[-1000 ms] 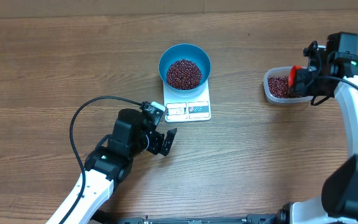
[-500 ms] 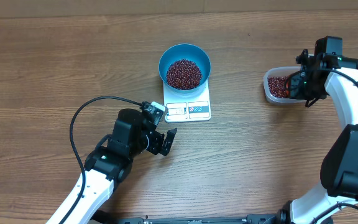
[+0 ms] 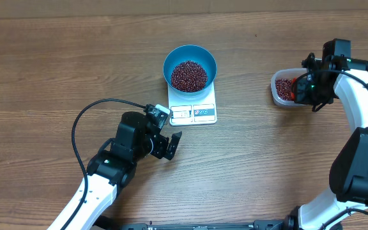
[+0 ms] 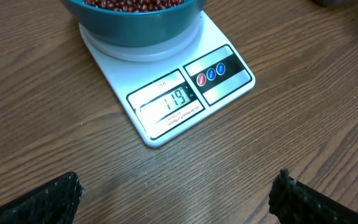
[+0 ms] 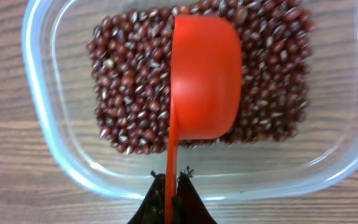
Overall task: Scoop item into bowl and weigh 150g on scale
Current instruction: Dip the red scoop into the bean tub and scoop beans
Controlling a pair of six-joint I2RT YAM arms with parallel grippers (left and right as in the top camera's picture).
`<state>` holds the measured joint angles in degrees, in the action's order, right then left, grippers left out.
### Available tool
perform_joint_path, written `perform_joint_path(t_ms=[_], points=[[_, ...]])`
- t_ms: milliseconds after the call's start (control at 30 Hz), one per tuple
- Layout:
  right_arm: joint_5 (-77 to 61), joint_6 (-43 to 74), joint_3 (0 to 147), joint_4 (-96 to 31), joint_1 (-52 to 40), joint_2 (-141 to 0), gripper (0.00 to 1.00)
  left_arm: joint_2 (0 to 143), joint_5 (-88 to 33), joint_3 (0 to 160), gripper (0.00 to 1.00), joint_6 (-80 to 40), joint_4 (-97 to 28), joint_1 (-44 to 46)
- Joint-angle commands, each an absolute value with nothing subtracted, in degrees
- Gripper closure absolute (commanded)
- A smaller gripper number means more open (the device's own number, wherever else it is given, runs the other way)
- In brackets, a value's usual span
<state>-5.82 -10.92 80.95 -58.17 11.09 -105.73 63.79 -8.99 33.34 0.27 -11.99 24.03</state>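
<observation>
scale [image 4: 166, 67] LCD [image 4: 169, 101] reads 119, small print unreadable

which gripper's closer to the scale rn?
Left. The left gripper sits open just off the scale, at its front-left corner; the right gripper is far to its right over the tub, shut on the scoop.

Table [image 3: 43, 76]: brown wood-grain top, grain running 9 to 3 o'clock; filled nearly the whole overhead view. Tan strip [image 3: 171, 5]: lay beyond its edge at 12 o'clock. Light: even, shadows soft.
</observation>
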Motion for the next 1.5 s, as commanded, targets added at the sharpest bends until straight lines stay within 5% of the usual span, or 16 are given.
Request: perform_joint_path(t_ms=[0,1467], points=[[-10.5,-13.9,80.7,-59.0,10.4,-106.3,0.96,64.1,-9.6,33.6,0.00,-0.2,-11.7,24.4],[-41.5,-15.1,81.9,-61.3,24.5,-106.3,0.96,64.1,-9.6,33.6,0.00,-0.2,-11.7,24.4]])
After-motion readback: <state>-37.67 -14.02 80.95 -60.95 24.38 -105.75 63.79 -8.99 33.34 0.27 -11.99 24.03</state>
